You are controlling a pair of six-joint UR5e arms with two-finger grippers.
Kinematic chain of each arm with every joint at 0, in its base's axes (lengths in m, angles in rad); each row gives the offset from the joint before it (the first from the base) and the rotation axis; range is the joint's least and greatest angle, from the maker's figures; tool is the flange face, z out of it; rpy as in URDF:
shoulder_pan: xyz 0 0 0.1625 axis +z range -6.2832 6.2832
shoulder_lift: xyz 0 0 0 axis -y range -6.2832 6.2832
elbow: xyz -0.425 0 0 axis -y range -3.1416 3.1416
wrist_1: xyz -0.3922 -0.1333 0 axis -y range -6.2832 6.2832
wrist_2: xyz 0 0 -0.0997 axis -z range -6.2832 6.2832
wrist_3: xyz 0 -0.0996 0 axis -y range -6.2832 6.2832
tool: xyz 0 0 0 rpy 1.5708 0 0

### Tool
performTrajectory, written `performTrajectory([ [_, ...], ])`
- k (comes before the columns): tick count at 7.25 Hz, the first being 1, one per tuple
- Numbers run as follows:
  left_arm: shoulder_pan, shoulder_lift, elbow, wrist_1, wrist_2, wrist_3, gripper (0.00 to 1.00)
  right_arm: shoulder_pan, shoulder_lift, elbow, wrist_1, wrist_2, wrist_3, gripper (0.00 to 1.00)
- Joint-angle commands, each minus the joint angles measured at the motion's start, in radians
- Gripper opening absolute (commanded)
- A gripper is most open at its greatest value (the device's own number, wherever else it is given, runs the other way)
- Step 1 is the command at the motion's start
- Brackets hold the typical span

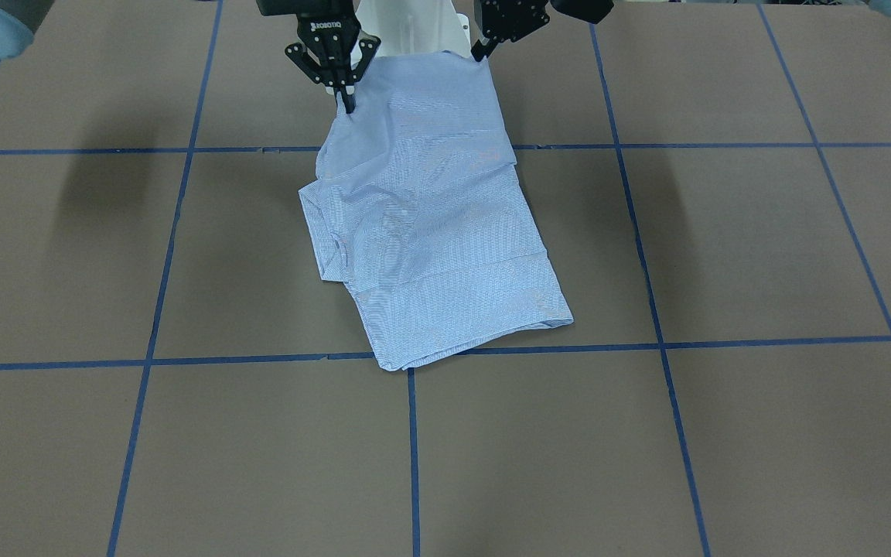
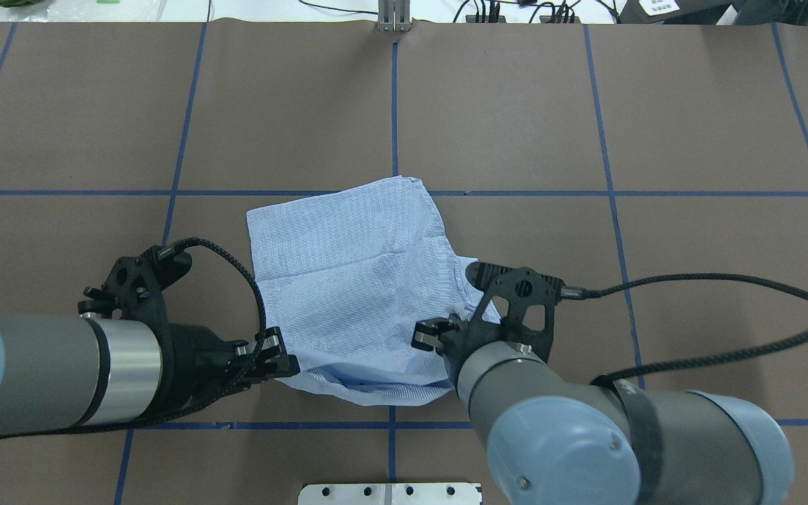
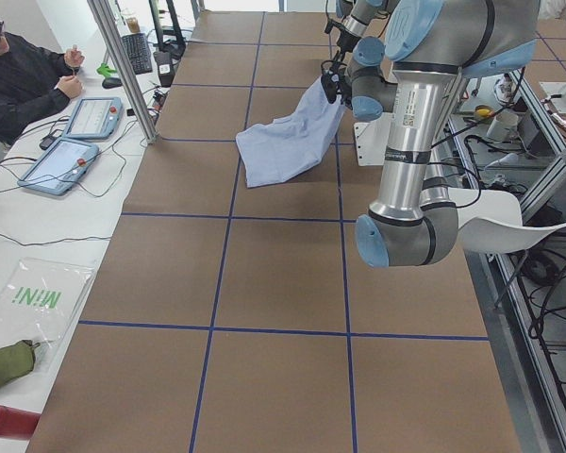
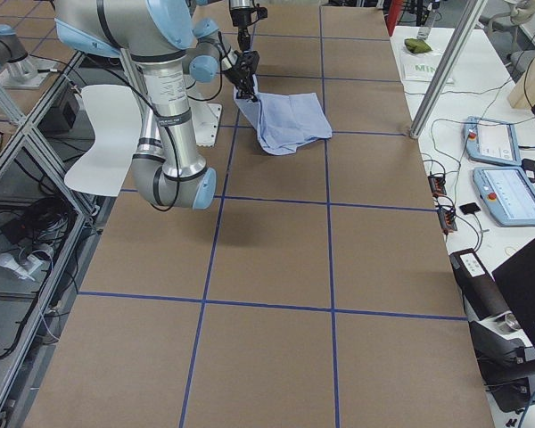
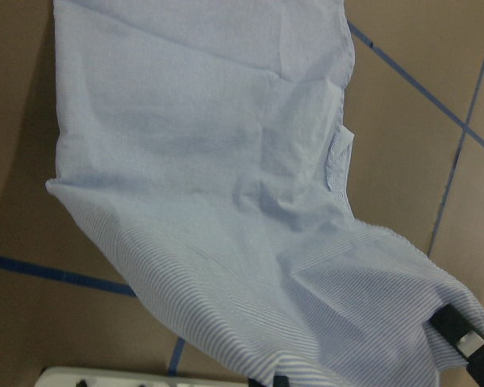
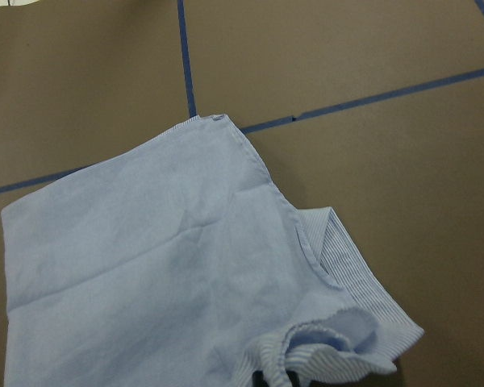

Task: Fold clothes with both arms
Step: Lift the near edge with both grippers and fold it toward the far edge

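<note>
Exterior front-facing view: the light blue striped shirt lies partly folded around the middle of the brown counter, towards the robot's side, across the blue tape grid lines. Its far part is flat on the counter. The edge nearest the robot is lifted and slopes up towards the white pedestal. The right claw (on this view's left) has its tips pinched together on the raised edge, with fabric creased below them. The left claw (view's right) is closed on the shirt's other raised corner. In the overhead exterior view both arms come in low from the near side, and the lifted edge sags between the two claws, clear of the counter. A black cable loops off the right wrist. In the left wrist view the shirt fills most of the frame, with one black fingertip against the cloth at lower right. In the right wrist view a curled bunch of striped fabric sits at the bottom edge, but the claw tips are barely visible there. In the exterior left view a person sits by two tablets, well apart from the shirt.
</note>
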Motion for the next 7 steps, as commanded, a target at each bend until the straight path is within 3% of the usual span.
performTrajectory([
  [1,-0.101,-0.060,0.113,0.002,-0.001,0.074,0.00,0.122,0.048,-0.135,0.094,0.038,-0.071,0.00],
  [2,-0.156,-0.074,0.162,0.002,-0.003,0.116,0.00,0.164,0.085,-0.225,0.169,0.052,-0.099,0.00],
  [4,-0.254,-0.095,0.256,0.002,-0.005,0.213,0.00,0.219,0.206,-0.423,0.182,0.055,-0.126,0.00],
  [6,-0.314,-0.174,0.453,-0.012,0.000,0.293,0.00,0.272,0.305,-0.599,0.217,0.090,-0.155,0.00],
  [7,-0.334,-0.210,0.550,-0.041,0.002,0.328,0.00,0.287,0.314,-0.723,0.364,0.089,-0.191,0.00],
])
